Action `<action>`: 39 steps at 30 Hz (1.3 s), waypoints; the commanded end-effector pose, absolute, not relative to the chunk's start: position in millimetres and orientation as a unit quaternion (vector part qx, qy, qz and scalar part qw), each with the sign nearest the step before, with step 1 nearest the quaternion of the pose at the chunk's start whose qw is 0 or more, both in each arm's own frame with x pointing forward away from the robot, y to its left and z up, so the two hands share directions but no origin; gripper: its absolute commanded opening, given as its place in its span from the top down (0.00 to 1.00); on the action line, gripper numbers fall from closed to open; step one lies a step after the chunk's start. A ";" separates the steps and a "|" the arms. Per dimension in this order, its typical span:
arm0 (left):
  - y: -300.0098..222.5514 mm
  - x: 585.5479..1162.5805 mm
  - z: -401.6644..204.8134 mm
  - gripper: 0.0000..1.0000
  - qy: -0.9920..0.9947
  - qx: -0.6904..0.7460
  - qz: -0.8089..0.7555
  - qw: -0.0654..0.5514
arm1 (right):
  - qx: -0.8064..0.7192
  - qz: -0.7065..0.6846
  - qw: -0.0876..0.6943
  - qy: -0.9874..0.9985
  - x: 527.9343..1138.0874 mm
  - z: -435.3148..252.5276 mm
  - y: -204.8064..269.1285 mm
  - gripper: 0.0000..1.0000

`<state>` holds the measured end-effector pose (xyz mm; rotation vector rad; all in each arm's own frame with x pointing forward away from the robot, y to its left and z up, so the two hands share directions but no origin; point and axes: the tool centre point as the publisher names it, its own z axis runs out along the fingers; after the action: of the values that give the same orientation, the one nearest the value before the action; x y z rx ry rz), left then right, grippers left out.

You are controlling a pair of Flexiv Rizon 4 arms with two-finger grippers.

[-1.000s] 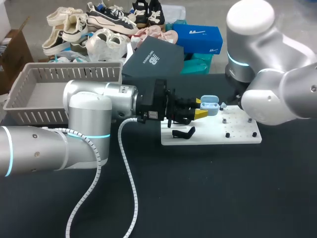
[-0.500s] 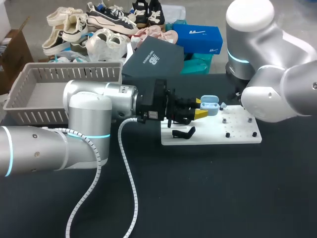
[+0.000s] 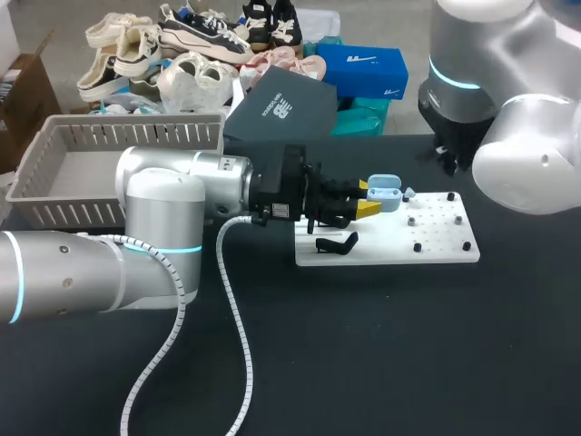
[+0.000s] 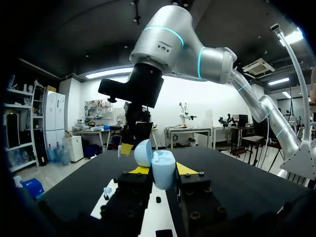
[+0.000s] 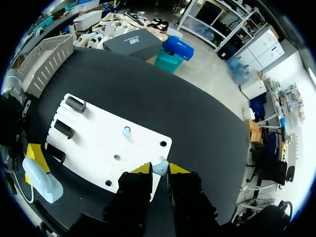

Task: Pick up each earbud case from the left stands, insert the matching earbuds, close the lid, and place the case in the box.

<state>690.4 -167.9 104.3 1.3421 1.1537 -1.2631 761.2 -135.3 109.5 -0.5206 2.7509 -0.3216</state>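
Black matte table (image 3: 390,354), evenly lit, faint sheen on top.

Left fingers (image 3: 367,209) and earbud case (image 3: 385,193) crowd the white board's (image 3: 436,247) back edge.

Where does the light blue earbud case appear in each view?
Head view: earbud case at the middle of the white board's back edge.
Left wrist view: earbud case in the left tool, over the board.
Right wrist view: earbud case beside the board.
Shared landmark: the white board.

You have a black table (image 3: 381,345) with a white pegged board (image 3: 443,247) lying right of centre toward the far side, and a grey slatted basket (image 3: 127,121) at far left.
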 end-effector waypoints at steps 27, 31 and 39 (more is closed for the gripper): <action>-168.7 690.4 103.7 1.00 0.470 0.546 -0.513 0.466 | -0.168 -0.069 0.137 0.974 654.3 187.8 -26.7 1.00; -168.7 690.4 103.7 1.00 0.470 0.546 -0.513 0.466 | -0.166 -0.062 0.125 0.976 649.0 185.9 -19.7 1.00; -168.7 690.4 103.7 1.00 0.470 0.546 -0.513 0.466 | -0.158 -0.064 0.126 0.977 638.7 185.5 -21.1 1.00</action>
<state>690.4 -167.9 104.3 1.3421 1.1538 -1.2631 642.1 -19.8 183.9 -0.4652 2.8509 -0.1874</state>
